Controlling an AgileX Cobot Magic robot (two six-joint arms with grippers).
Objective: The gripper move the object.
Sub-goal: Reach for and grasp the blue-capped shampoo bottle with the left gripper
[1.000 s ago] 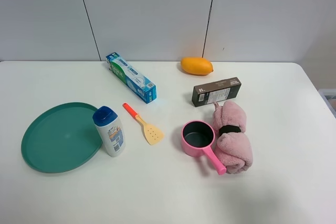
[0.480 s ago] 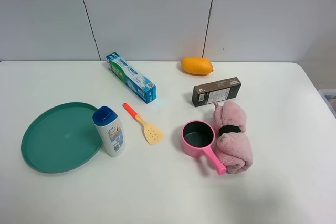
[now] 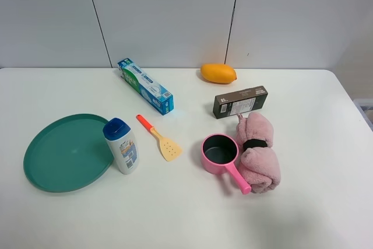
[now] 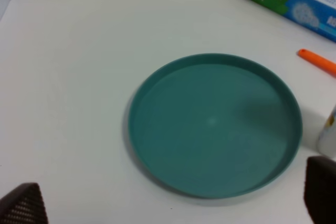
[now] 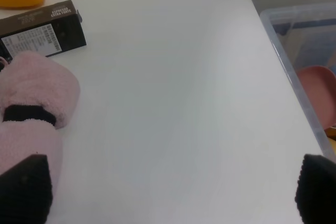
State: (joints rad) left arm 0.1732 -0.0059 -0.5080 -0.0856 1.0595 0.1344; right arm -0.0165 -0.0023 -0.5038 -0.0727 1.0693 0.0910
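White table (image 3: 175,220) carries everything. Biggest on it is the green plate (image 3: 52,161); the left gripper (image 4: 172,203) hovers by its rim, jaws spread wide and empty. The pink towel (image 3: 259,155) comes next, with the right gripper (image 5: 169,187) beside it, also wide open and holding nothing, well apart from the job. The toothpaste box (image 3: 145,86) lies further back, out of the way. The bottle (image 3: 121,146) stands upright, long axis vertical, touching or just beside the plate's edge on the side toward the table's middle. The left arm is plainly the nearer. Smallest, the spatula (image 3: 160,138) lies close on the bottle's other side and may crowd a finger.
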